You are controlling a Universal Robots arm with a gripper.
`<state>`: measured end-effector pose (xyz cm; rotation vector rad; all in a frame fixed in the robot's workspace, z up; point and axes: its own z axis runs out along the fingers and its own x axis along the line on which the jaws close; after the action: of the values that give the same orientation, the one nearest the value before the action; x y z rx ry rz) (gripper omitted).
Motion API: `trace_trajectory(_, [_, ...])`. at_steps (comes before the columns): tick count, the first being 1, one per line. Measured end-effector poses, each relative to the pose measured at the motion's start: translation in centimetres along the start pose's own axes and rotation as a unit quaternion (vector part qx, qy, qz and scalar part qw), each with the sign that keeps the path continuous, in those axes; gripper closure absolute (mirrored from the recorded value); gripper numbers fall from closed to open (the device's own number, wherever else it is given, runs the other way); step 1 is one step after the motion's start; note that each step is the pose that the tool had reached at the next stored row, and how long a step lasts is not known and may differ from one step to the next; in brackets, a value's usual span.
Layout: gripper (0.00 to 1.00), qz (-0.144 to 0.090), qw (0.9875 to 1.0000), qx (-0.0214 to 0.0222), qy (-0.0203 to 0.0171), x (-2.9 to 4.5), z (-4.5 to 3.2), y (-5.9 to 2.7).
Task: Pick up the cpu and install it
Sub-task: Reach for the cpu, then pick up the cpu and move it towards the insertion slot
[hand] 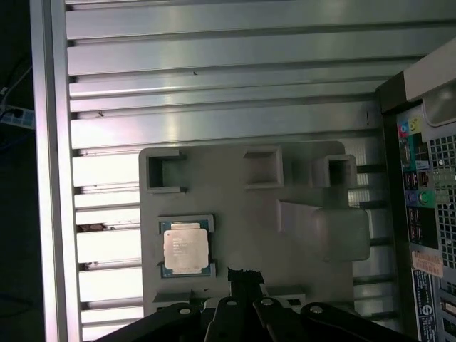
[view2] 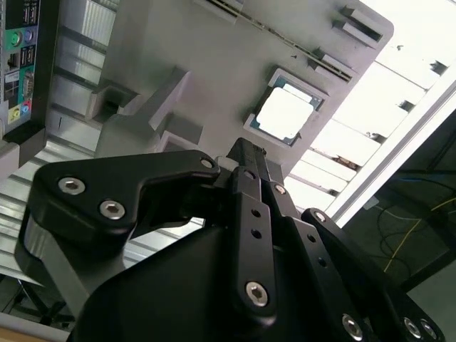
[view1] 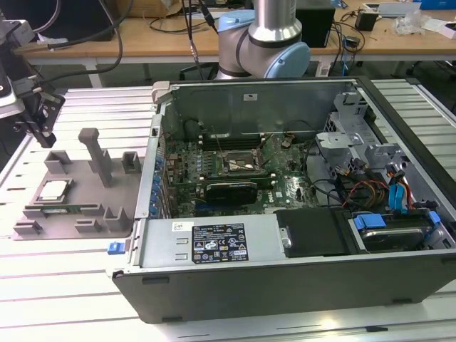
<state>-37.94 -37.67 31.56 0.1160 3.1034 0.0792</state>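
1. At the exterior view's far left, the gripper is hanging above the slatted table, with its upper body cut off by the picture's edge. In the second wrist view its fingertips are pressing together and pinching nothing.
2. Just to the right, the grey fixture tray is lying on the table. The cpu is sitting flat in a square pocket of the tray, metal plate up and apart from the gripper. Glare is washing out its top in the second wrist view.
3. Further right, the open computer case is showing its motherboard. The socket frame is hard to make out.
4. Behind the case, the arm is running out of frame.
5. At the far right, cables are hiding the case's floor.
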Motion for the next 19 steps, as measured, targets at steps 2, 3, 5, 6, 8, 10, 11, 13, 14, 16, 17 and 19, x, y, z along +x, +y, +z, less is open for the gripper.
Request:
trace_trajectory(2, [0.89,0.0,1.0,0.0,0.0,0.0,0.01,0.0])
trace_trajectory(3, [0.89,0.0,1.0,0.0,0.0,0.0,0.01,0.0])
trace_trajectory(5, [0.89,0.0,1.0,0.0,0.0,0.0,0.02,0.0])
trace_trajectory(6, [0.89,0.0,1.0,0.0,-0.0001,0.0,0.02,0.0])
trace_trajectory(8, [0.89,0.0,1.0,0.0,0.0,0.0,0.02,0.0])
trace_trajectory(10, [0.89,0.0,1.0,0.0,0.0,0.0,0.03,0.0])
trace_trajectory(11, [0.89,0.0,1.0,0.0,0.0,0.0,0.03,0.0])
trace_trajectory(13, [0.89,0.0,1.0,0.0,0.0,0.0,0.03,0.0])
trace_trajectory(14, [0.89,0.0,1.0,0.0,0.0,0.0,0.03,0.0])
trace_trajectory(16, [0.89,0.0,1.0,-0.0001,-0.0003,0.23,0.16,-0.02])
trace_trajectory(17, [0.89,0.0,1.0,-0.0001,-0.0006,0.35,0.29,-0.04])
trace_trajectory(19, [0.89,0.0,1.0,-0.0001,-0.0009,0.63,0.63,-0.08])
